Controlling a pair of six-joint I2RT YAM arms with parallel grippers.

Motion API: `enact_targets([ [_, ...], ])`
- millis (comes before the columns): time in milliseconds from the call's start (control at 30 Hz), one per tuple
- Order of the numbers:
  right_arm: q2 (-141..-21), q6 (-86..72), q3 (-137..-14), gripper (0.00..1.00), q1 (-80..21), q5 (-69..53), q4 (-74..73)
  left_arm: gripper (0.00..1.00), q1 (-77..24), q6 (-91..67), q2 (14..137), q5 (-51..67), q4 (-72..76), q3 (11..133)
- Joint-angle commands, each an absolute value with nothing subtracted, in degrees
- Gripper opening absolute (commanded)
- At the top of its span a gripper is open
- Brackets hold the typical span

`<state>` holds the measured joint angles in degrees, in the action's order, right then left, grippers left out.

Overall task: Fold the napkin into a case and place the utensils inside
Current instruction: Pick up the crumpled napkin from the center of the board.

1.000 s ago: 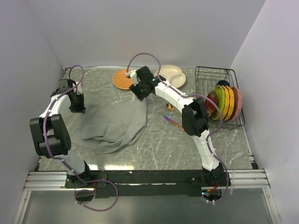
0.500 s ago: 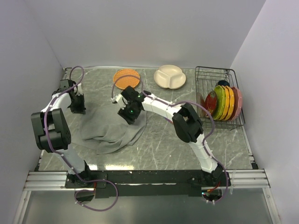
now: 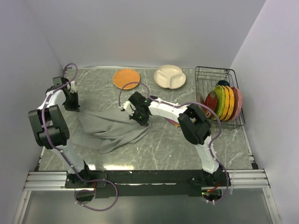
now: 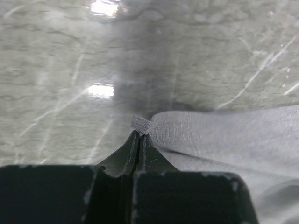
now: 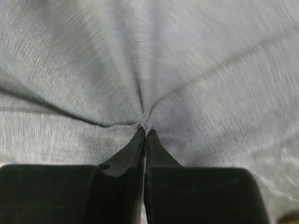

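The grey marbled worktop [image 3: 163,144] fills the scene, and the napkin [image 3: 107,130] lies on its left half, rumpled and drawn into a taut ridge between the two arms. The left arm [image 3: 46,126] rises from its base, doubles back at the elbow and reaches to the far left edge. There the left hand [image 3: 71,103] is clenched on a corner of the napkin, low over the worktop, with a small tab of cloth poking past its fingertips [image 4: 140,140]. The right arm [image 3: 194,123] bends at the elbow and stretches leftward across the middle. The right hand [image 3: 142,118] points down and is pinched tight on a tuck of napkin near the cloth's right edge, with creases radiating from its tips. At far right stands a wire dish rack [image 3: 205,74] holding coloured plates [image 3: 224,102] on edge. A cream divided dish [image 3: 169,76] and a round orange mat [image 3: 126,78] sit at the back, apart from the cloth.
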<state>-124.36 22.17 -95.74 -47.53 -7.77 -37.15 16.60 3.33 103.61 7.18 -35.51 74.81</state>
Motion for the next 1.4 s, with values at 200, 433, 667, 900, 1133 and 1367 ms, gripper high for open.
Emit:
enact_targets([
  [200, -112.4, 25.5, -85.8, 0.00, -37.2, -8.8, -46.1, 0.01, 20.4, 8.7, 102.0, 5.3, -36.2, 76.5],
  [433, -108.9, 20.4, -84.0, 0.00, -29.5, -13.0, -47.4, 0.01, 21.4, 10.5, 98.5, 5.2, -36.3, 74.5],
  [667, -111.8, 15.6, -94.9, 0.65, -28.4, -8.9, -47.1, 0.01, 19.7, 10.4, 96.5, 9.6, -37.2, 72.9],
  [900, -115.3, 17.5, -101.5, 0.63, -37.2, -3.9, -42.5, 0.01, 16.8, 8.6, 94.0, 8.4, -35.9, 69.0],
  [1133, -122.5, 18.7, -103.8, 0.45, -44.4, 2.0, -36.6, 0.01, 16.8, 7.9, 93.3, 7.9, -36.1, 68.5],
  [1367, -128.3, 18.3, -107.6, 0.60, -46.8, 0.2, -37.2, 0.01, 16.8, 8.2, 93.3, 7.3, -36.4, 68.7],
])
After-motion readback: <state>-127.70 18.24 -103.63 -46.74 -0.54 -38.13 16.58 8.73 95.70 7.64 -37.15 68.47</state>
